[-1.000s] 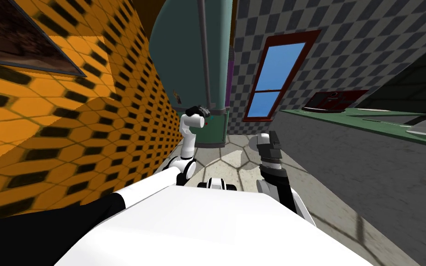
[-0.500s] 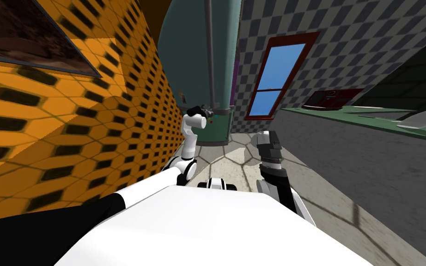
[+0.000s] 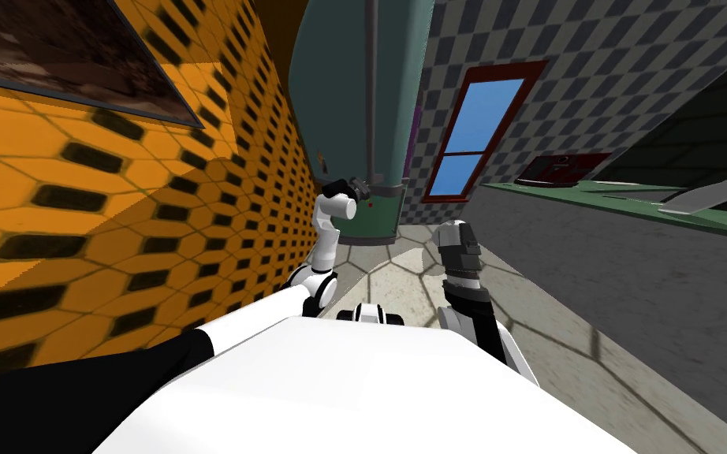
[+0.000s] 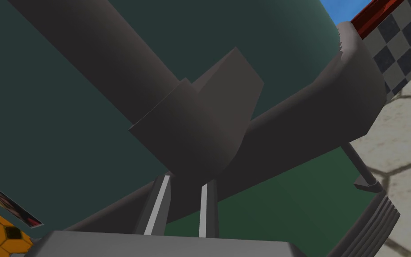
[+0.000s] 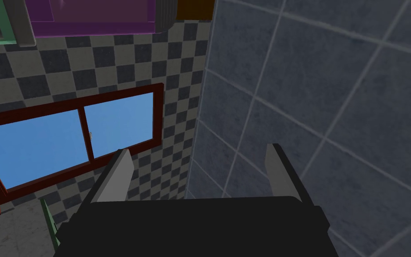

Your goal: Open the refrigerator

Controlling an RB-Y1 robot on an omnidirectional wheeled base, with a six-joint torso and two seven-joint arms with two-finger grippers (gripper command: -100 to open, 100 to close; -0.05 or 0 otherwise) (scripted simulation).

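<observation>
- The refrigerator stands ahead of you, at the far end of the wall on your left.
- Its handle runs up the door, and your left pincer clamps the handle's lower end.
- A window lies behind the refrigerator, to its right.
- The surface runs along your right.
- Your right pincer hangs between the surface and the refrigerator, apart from both.

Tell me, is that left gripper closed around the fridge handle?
Shut. The left gripper has its fingers close together, pinching the grey handle.
</observation>
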